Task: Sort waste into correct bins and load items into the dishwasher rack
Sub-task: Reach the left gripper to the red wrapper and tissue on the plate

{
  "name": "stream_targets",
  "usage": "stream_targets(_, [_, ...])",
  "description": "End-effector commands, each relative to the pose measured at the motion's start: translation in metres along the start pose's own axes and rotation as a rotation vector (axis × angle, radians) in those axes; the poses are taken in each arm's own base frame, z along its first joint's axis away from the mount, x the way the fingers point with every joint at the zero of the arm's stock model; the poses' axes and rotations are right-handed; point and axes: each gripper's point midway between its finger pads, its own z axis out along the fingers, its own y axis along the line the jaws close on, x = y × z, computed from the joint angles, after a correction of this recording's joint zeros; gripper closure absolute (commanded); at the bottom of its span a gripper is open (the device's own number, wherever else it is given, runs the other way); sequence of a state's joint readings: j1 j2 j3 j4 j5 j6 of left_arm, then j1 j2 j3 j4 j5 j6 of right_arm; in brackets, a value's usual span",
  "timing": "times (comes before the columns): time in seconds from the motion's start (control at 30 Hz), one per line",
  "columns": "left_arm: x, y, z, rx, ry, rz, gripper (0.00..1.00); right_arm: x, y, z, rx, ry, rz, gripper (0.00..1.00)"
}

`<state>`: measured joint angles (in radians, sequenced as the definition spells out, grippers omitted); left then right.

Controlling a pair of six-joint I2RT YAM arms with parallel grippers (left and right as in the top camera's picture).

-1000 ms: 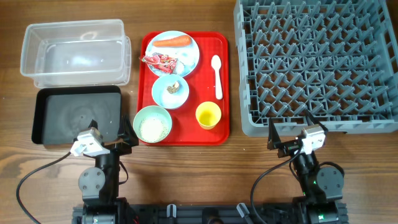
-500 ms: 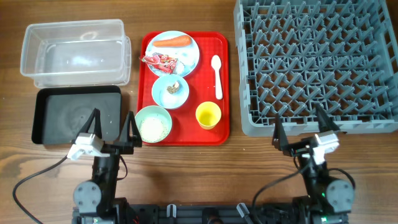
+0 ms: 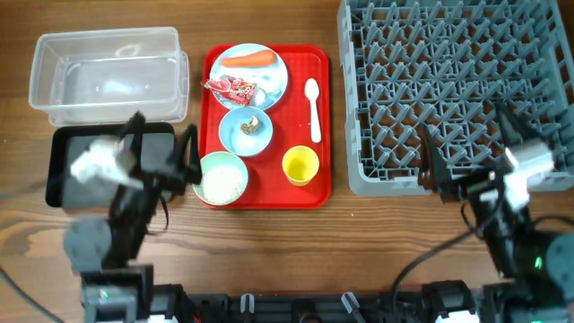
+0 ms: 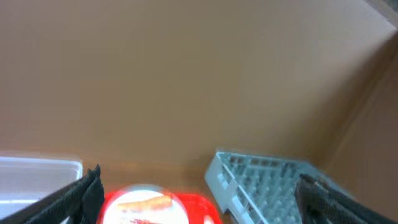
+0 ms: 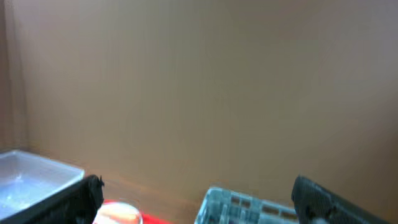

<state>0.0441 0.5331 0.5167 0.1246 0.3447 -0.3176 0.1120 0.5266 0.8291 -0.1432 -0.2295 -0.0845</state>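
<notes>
Your brown wood-grain desk [image 3: 269,242] carries four things directly on its surface, all in the overhead view. At your far left sits a clear plastic rectangular tub [image 3: 106,85], and just in front of it, nearer the arms and close enough that their edges look to meet, lies a shallow black rectangular tray [image 3: 67,139]. Right of both lies a flat red serving tray [image 3: 269,184], and beyond a narrow strip of bare wood stands a large square grey plastic grid rack [image 3: 448,72], running out past the top and right edges of the view.
</notes>
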Motion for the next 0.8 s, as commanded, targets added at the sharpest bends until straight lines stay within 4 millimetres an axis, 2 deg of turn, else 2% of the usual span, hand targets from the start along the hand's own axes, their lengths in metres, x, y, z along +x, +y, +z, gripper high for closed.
stream_targets(0.0, [-0.012,-0.010,0.043,0.051,0.167,-0.060,0.00,-0.013,0.006,0.020,-0.081,0.083,-0.027,0.00])
stream_targets(0.1, [-0.007,-0.005,0.079,0.029,0.342,-0.079,0.00,-0.003,0.004,0.037,-0.104,0.196,0.007,0.00])
stream_targets(0.17, [0.006,-0.005,0.103,0.024,0.475,-0.023,0.00,0.010,0.003,0.048,-0.113,0.275,0.030,0.00])
stream_targets(0.27, [0.041,0.001,0.132,-0.051,0.677,0.005,0.00,0.033,0.001,0.061,-0.119,0.360,0.056,0.01])
stream_targets(0.37, [0.075,0.008,0.148,-0.097,0.772,0.015,0.00,0.055,0.001,0.070,-0.127,0.427,0.080,0.00])
stream_targets(0.43, [0.108,0.016,0.157,-0.109,0.849,-0.005,0.00,0.075,0.002,0.074,-0.134,0.498,0.102,0.00])
stream_targets(0.57, [0.149,0.034,0.170,-0.131,0.924,-0.024,0.00,0.102,0.004,0.076,-0.120,0.599,0.203,0.00])
stream_targets(0.67, [0.180,0.041,0.178,-0.134,0.971,-0.030,0.00,0.116,0.005,0.078,-0.122,0.645,0.219,0.00])
stream_targets(0.77, [0.220,0.043,0.187,-0.154,1.022,-0.057,0.00,0.126,0.005,0.080,-0.122,0.676,0.232,0.00])
